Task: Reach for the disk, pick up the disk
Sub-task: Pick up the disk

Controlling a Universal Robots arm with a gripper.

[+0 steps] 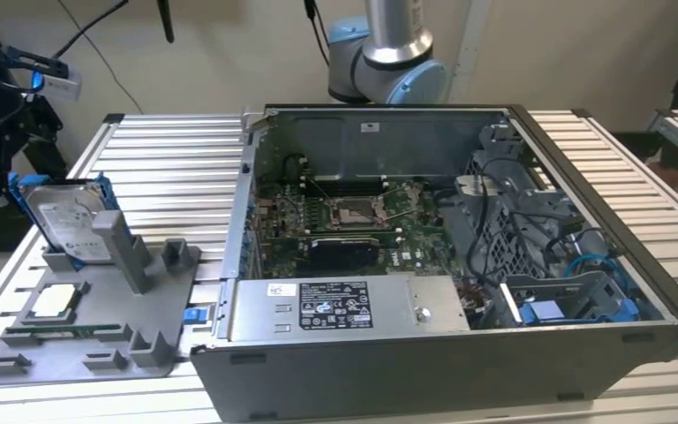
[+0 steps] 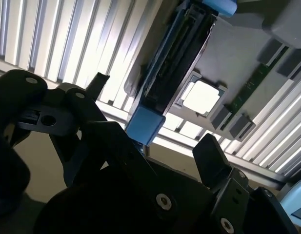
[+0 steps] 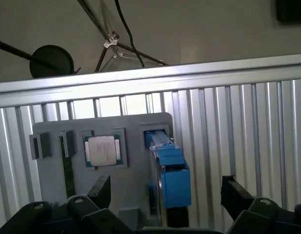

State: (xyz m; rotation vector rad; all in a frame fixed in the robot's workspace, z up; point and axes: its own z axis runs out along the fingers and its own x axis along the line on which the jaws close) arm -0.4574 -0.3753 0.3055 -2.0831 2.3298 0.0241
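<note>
The disk (image 1: 66, 223) stands on edge in a slot of the grey holder (image 1: 116, 331) at the exterior view's left, silver with a white label and a blue bracket. My gripper (image 1: 3, 172) hangs dark just above it and a little toward the exterior view's left. In both wrist views I look down on the disk's blue-framed top edge (image 3: 170, 178) (image 2: 162, 78). The gripper (image 3: 166, 191) (image 2: 155, 117) is open, with one black finger (image 3: 99, 189) on one side of the disk and the other finger (image 3: 233, 194) on the far side. Neither finger touches the disk.
A small square silver chip (image 3: 101, 150) sits in its recess of the holder beside the disk. An open computer case (image 1: 433, 265) with cables and a blue caddy (image 1: 551, 311) takes up the slatted metal table's (image 1: 162, 168) middle. The table edge (image 3: 150, 80) lies just past the holder.
</note>
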